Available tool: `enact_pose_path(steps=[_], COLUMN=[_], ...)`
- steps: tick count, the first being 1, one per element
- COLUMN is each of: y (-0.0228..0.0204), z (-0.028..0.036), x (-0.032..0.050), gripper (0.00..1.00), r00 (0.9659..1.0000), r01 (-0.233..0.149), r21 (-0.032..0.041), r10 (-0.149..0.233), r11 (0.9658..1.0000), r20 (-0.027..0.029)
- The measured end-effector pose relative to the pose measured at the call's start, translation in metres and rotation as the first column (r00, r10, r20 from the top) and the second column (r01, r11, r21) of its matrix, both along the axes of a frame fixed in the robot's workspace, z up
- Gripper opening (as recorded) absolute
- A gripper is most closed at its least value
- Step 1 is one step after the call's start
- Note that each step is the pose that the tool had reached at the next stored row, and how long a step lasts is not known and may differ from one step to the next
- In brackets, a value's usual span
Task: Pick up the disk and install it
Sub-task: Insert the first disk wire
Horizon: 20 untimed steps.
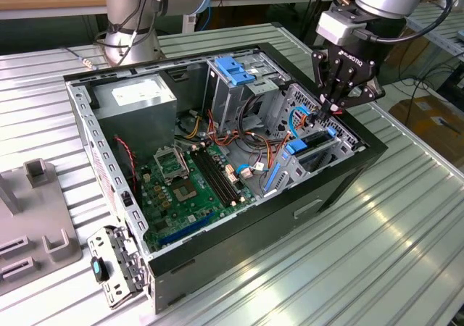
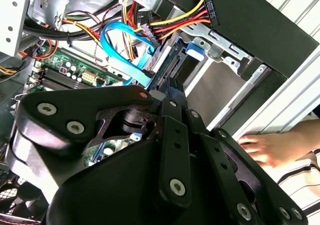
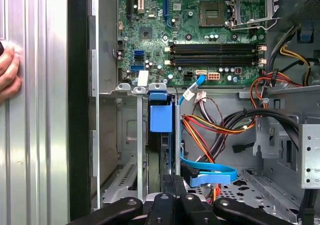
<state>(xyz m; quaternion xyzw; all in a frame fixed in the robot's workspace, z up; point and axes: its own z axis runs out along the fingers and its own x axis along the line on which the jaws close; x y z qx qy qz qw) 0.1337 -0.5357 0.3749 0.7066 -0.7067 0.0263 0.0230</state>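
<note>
Since your gripper (image 1: 324, 113) is pinched shut on nothing, you seem to use its tip as a pusher against the disk (image 3: 161, 119), which stands edge-on between the metal rails (image 3: 140, 145) of the drive bay (image 3: 127, 135).

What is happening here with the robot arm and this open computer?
The robot arm's gripper is down at the drive bay at the exterior view's right end of the open computer case. The disk, with its blue rails, stands edge-on in that bay, at the gripper's tip. Whether it is fully seated cannot be told. A person's hand rests on the table beside the case.
</note>
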Motion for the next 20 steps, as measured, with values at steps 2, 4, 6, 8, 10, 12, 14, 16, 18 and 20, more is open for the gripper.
enact_pose_path(steps=[2,4,6,8,10,12,14,16,18,20], y=[0.0001,0.0001,0.0001,0.0005,0.0035,0.0064,0.0096,0.0102,0.0103,0.0105], z=[0.0001,0.0,0.0,0.0,-0.0001,-0.0002,-0.0001,-0.0012,-0.0039,-0.0067], x=[0.0,0.0,0.0,0.0,-0.0001,-0.0001,-0.0001,-0.0002,-0.0006,-0.0009], gripper=[0.17,0.24,0.3,0.3,0.3,0.3,0.3,0.3,0.3,0.3], r00=[1.0,1.0,1.0,1.0,1.0,1.0,1.0,1.0,1.0,1.0], r01=[0.0,0.0,0.0,0.0,0.0,0.0,0.0,0.0,0.0,0.0], r21=[-0.0001,0.0,-0.0001,0.0,-0.0001,0.0001,0.0,0.0002,-0.0001,-0.0002], r10=[0.0,0.0,0.0,0.0,0.0,0.0,0.0,0.0,0.0,0.0], r11=[1.0,1.0,1.0,1.0,1.0,1.0,1.0,1.0,1.0,1.0], r20=[0.0,0.0,0.0,0.0,0.0,0.0,0.0,0.0,0.0,0.0001])
